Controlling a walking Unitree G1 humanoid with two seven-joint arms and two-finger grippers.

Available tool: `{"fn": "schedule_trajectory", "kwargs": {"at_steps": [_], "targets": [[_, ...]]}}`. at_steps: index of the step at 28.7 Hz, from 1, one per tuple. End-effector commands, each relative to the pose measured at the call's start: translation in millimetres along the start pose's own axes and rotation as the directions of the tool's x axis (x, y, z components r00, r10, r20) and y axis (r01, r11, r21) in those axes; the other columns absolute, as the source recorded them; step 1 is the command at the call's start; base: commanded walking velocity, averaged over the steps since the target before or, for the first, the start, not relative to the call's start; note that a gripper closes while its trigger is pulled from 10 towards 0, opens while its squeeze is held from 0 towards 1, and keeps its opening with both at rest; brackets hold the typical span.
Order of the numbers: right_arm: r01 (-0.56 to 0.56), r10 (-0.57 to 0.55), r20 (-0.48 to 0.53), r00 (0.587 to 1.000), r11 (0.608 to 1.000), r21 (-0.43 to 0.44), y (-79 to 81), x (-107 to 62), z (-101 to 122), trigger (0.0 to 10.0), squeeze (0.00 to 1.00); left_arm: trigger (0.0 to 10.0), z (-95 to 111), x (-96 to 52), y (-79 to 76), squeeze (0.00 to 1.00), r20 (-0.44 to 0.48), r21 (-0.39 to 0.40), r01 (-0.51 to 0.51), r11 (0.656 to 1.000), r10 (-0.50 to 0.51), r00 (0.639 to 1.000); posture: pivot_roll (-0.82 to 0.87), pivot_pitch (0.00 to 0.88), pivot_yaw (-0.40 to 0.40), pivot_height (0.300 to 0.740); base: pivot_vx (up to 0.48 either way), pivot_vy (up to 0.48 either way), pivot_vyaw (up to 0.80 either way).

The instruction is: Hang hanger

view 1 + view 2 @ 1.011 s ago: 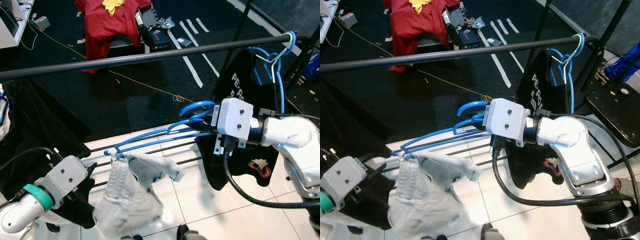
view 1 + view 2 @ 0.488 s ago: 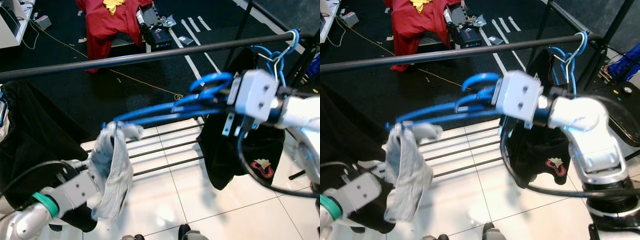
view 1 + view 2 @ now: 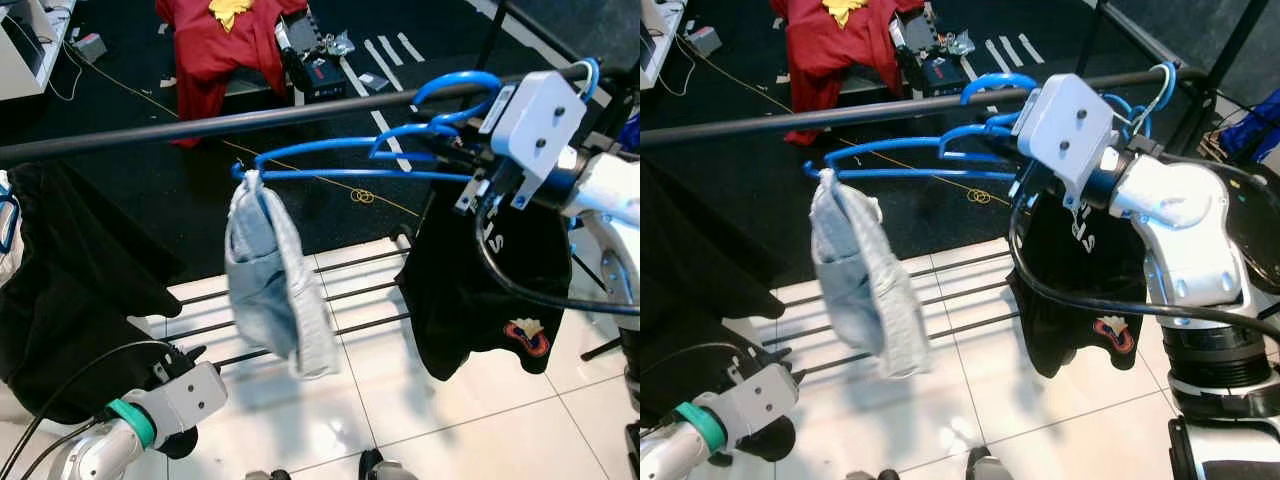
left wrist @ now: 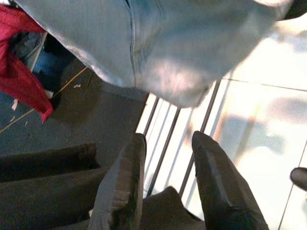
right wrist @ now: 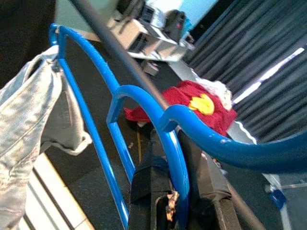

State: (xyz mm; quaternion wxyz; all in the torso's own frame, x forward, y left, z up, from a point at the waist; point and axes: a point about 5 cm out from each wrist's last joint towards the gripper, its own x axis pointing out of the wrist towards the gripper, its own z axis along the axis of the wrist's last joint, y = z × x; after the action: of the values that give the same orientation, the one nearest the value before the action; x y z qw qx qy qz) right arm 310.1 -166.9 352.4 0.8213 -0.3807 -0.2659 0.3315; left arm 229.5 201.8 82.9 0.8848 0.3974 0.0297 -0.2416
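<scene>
- The blue hanger [image 3: 350, 160] is held up at the level of the black rail [image 3: 200, 125], close in front of it, nearer the rail's right end than its left; its hook [image 3: 455, 88] arches over the rail line beside the gripper.
- Whether the hook actually rests on the rail cannot be told.
- The right gripper [image 5: 175, 191] is clenched on the hanger just below the hook, with the blue wire pinched between its two black fingers [image 5: 144, 191], as seen in the right wrist view.
- A light denim garment [image 3: 275, 285] is draped from the hanger's left tip and hangs free below the rail, above the white tiled floor [image 3: 450, 430].
- The left gripper [image 4: 165, 177] is held lower than the right gripper, below and left of the denim garment, and grasps nothing.
- Its two fingers are spread apart, with floor tiles and thin dark bars visible in the gap between them.
- A black garment [image 3: 70, 280] hangs at the rail's left end.
- A black printed shirt [image 3: 480, 300] hangs at the rail's right end on another blue hanger [image 3: 545, 115], directly behind the right arm.
- A red garment [image 3: 215, 45] is seen draped over something on the dark floor beyond the rail.
</scene>
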Motion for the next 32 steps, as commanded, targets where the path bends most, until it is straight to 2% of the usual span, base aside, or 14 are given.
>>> {"fn": "schedule_trajectory", "kwargs": {"at_steps": [1,9,10,11,12,15,16,18,19,27,28,30,31,32], "targets": [[0.083,-0.080,0.069,0.994,0.996,-0.032,-12.8,-2.5,13,10.0,0.00,10.0,-3,-2.9,-11.0,0.00,-0.011,-0.011,0.039,0.999,-0.039,0.999,-0.16,0.160,0.098,0.740,0.000,0.000,0.00],[0.122,-0.122,0.134,0.983,0.992,0.010,-18.0,1.9,20,10.0,0.00,10.0,28,11.4,-27.4,0.04,0.128,-0.096,0.109,0.989,-0.097,0.987,-0.17,0.153,0.090,0.740,0.000,0.000,0.00],[0.117,-0.119,0.147,0.982,0.993,0.021,-17.2,3.2,20,10.0,0.00,10.0,38,15.3,-31.8,0.34,0.174,-0.074,0.136,0.988,-0.122,0.977,-0.17,0.153,0.090,0.740,0.000,0.000,0.00],[0.117,-0.119,0.147,0.982,0.993,0.021,-17.2,3.2,20,10.0,0.00,10.0,38,15.3,-31.8,0.34,0.174,-0.074,0.136,0.988,-0.122,0.977,-0.17,0.153,0.090,0.740,0.000,0.000,0.00],[0.109,-0.112,0.161,0.981,0.994,0.030,-16.1,5.4,21,10.0,0.00,10.0,46,19.8,-36.5,0.48,0.210,-0.051,0.153,0.987,-0.139,0.968,-0.17,0.150,0.087,0.740,0.000,0.000,0.00],[0.095,-0.100,0.175,0.979,0.995,0.037,-14.3,8.3,23,10.0,0.00,10.0,53,26.9,-39.9,0.48,0.236,-0.031,0.157,0.987,-0.146,0.961,-0.17,0.150,0.087,0.740,0.000,0.000,0.00],[0.083,-0.089,0.188,0.978,0.996,0.040,-12.6,11.4,24,10.0,0.00,10.0,58,35.1,-41.7,0.78,0.253,-0.025,0.152,0.988,-0.140,0.957,-0.17,0.148,0.082,0.740,0.000,0.000,0.00],[0.083,-0.089,0.188,0.978,0.996,0.040,-12.6,11.4,24,10.0,0.00,10.0,58,35.1,-41.7,0.78,0.253,-0.025,0.152,0.988,-0.140,0.957,-0.17,0.148,0.082,0.740,0.000,0.000,0.00],[0.073,-0.080,0.199,0.977,0.996,0.042,-11.2,14.1,25,10.0,0.00,10.0,62,42.6,-42.4,1.00,0.266,-0.027,0.140,0.990,-0.128,0.955,-0.18,0.147,0.078,0.740,0.000,0.000,0.00],[0.054,-0.062,0.229,0.972,0.998,0.038,-10.7,19.4,32,10.0,0.00,10.0,52,53.5,-25.2,1.00,0.198,-0.040,0.018,0.999,-0.009,0.980,-0.19,0.145,0.074,0.740,0.000,0.000,0.00],[0.053,-0.060,0.231,0.971,0.998,0.035,-11.2,19.6,33,10.0,0.00,10.0,46,50.1,-16.7,0.38,0.171,-0.051,-0.013,0.999,0.022,0.985,-0.19,0.146,0.075,0.740,0.000,0.000,0.00],[0.053,-0.059,0.233,0.971,0.998,0.033,-11.5,19.6,34,10.0,0.00,10.0,43,47.4,-11.6,0.38,0.157,-0.059,-0.028,0.998,0.037,0.987,-0.19,0.146,0.075,0.740,0.000,0.000,0.00],[0.052,-0.058,0.230,0.971,0.998,0.032,-11.6,19.5,34,10.0,0.00,10.0,38,34.2,-3.4,0.00,0.155,-0.055,-0.016,0.998,0.025,0.988,-0.18,0.150,0.078,0.740,0.000,0.000,0.00],[0.051,-0.057,0.229,0.972,0.998,0.032,-11.7,19.5,34,10.0,0.00,10.0,36,23.4,1.8,0.00,0.163,-0.047,-0.001,0.999,0.009,0.987,-0.18,0.151,0.080,0.740,0.000,0.000,0.00]]}}
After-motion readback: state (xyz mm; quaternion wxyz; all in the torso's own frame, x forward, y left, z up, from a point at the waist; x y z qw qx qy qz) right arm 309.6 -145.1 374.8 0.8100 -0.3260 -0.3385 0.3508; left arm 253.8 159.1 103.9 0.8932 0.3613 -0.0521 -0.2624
